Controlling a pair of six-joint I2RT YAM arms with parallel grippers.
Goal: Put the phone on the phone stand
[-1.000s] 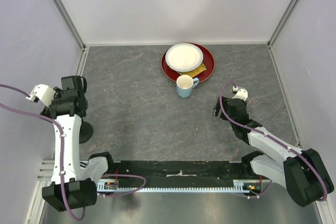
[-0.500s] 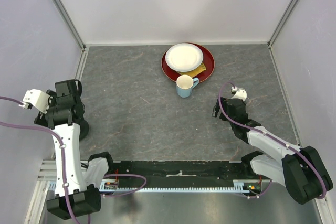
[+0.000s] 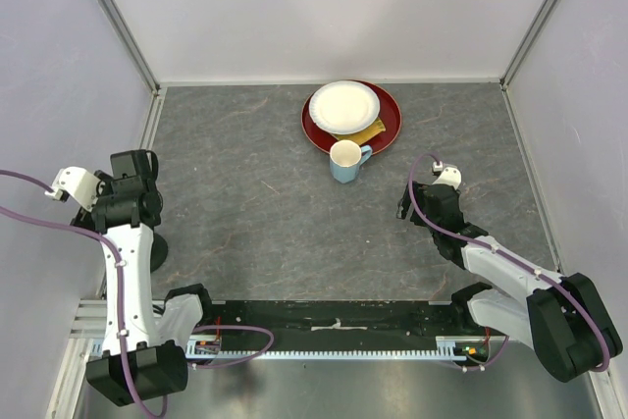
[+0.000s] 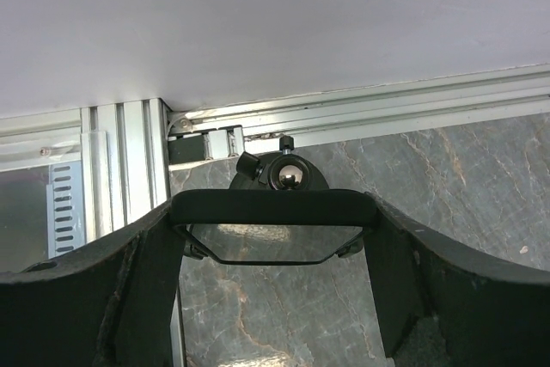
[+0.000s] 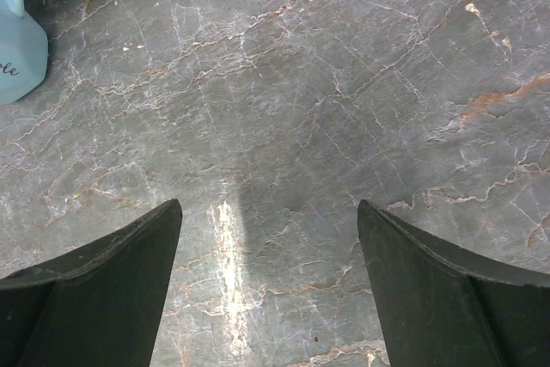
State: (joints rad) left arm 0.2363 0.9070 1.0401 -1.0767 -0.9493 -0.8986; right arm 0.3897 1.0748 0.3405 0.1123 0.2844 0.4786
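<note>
1. The left end effector (image 4: 273,234) is pinching the phone (image 4: 273,209) between its fingers, which are spread to the slab's full span.
2. The phone is lying with its short side running finger to finger and its glossy face tilting toward the wrist camera. Only that view is showing it.
3. Just beyond it, the phone stand (image 4: 290,176) is sitting by the left edge of the worktop (image 4: 464,178).
4. The right end effector (image 5: 269,247) is hovering wide open and empty, with the blue mug (image 5: 13,53) lying farther off.
</note>
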